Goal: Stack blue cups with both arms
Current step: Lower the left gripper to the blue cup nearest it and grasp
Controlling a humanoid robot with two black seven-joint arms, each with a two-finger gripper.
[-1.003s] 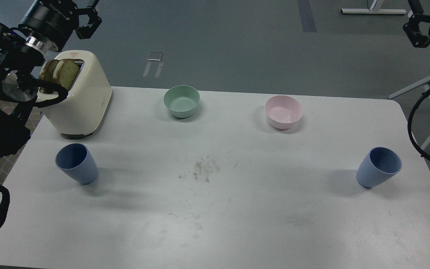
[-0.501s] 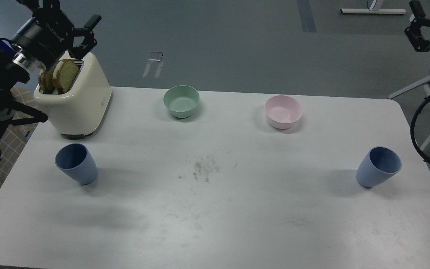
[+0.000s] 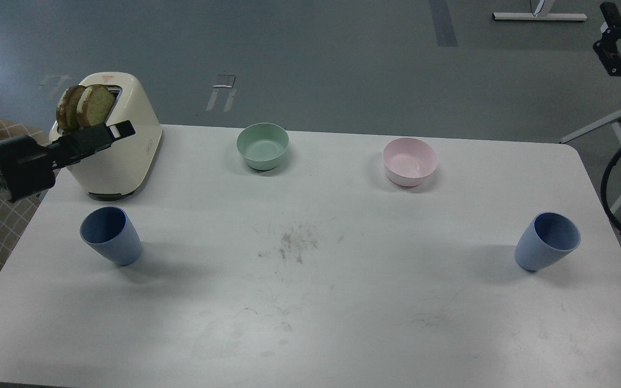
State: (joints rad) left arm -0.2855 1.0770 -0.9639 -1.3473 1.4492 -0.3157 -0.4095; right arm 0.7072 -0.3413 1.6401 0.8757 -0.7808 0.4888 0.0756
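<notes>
Two blue cups stand upright on the white table (image 3: 343, 323), far apart: one at the left (image 3: 110, 236) and one at the right (image 3: 547, 241). My left gripper (image 3: 119, 131) reaches in from the left edge and lies level in front of the toaster, above and behind the left cup, not touching it. I see it side-on, so its fingers cannot be told apart. My right gripper (image 3: 615, 46) is high at the top right corner, well above and behind the right cup, partly cut off by the frame edge. Neither gripper holds anything.
A cream toaster (image 3: 127, 156) with two bread slices (image 3: 87, 105) stands at the back left. A mint-green bowl (image 3: 262, 144) and a pale pink bowl (image 3: 409, 160) sit along the back. Scuff marks are mid-table. Black cables (image 3: 618, 183) hang at the right edge.
My left arm has swung down from above the toaster to a level pose in front of it. My right gripper has drifted slightly right toward the frame edge. The cups have not moved.
</notes>
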